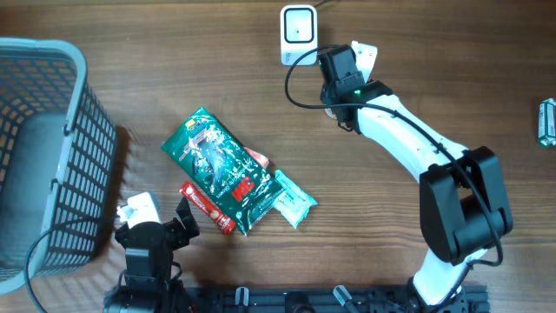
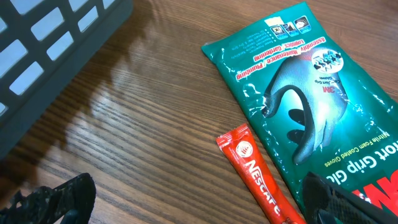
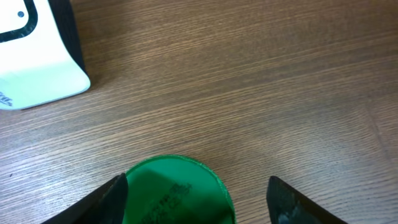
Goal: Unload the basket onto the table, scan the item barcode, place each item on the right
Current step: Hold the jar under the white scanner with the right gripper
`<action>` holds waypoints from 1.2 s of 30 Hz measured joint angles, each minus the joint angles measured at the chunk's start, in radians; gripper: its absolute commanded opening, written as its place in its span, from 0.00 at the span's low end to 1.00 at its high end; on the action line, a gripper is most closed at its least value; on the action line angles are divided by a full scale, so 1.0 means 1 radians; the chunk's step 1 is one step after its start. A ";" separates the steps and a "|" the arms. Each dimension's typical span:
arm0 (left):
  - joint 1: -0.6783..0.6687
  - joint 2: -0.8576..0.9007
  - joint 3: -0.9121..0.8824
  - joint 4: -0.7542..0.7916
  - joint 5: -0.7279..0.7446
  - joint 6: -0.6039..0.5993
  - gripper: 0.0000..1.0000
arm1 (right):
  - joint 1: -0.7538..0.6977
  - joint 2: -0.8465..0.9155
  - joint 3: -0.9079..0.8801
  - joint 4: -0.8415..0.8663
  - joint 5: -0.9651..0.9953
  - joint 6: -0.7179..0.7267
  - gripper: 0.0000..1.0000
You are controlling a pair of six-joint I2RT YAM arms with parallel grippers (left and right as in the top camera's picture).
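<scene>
Open tabletop (image 2: 143, 143) between basket (image 2: 106, 28) and glove packet (image 2: 311, 106)

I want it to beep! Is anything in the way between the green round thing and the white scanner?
Nothing visible is. In the right wrist view, only bare wooden table lies between the green round thing and the white scanner.

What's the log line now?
left hand open near green plastic glove packet | right hand open around round green container beside white scanner

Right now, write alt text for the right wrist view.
A round green lid sits inside the open gripper at the bottom edge. A white scanner stands at the upper left on a brown wooden table.
</scene>
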 measured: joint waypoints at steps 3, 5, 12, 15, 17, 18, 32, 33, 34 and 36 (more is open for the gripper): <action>0.000 0.000 0.000 0.000 0.000 0.000 1.00 | 0.000 0.000 0.001 0.004 -0.030 -0.005 0.96; 0.000 0.000 0.000 0.000 0.000 0.000 1.00 | 0.000 0.002 0.001 0.011 -0.052 -0.014 1.00; 0.000 0.000 0.000 0.000 0.000 0.000 1.00 | 0.000 0.006 0.001 0.034 -0.063 -0.044 1.00; 0.000 0.000 0.000 0.000 0.000 0.000 1.00 | 0.000 0.006 0.001 0.033 -0.063 -0.045 1.00; 0.000 0.000 0.000 0.000 0.000 0.000 1.00 | 0.000 -0.006 0.001 0.009 -0.076 -0.045 1.00; 0.000 0.000 0.000 0.000 0.000 0.000 1.00 | 0.000 -0.016 0.001 0.003 -0.098 -0.046 1.00; 0.000 0.000 0.000 0.000 0.000 0.000 1.00 | 0.001 0.064 0.000 0.051 -0.129 -0.032 0.78; 0.000 0.000 0.000 0.000 0.000 0.000 1.00 | 0.001 0.077 0.000 0.051 -0.129 -0.028 0.75; 0.000 0.000 0.000 0.000 0.000 0.000 1.00 | 0.001 0.080 0.000 0.052 -0.128 -0.028 0.73; 0.000 0.000 0.000 0.000 0.000 0.000 1.00 | 0.001 0.080 0.000 0.056 -0.127 -0.028 0.68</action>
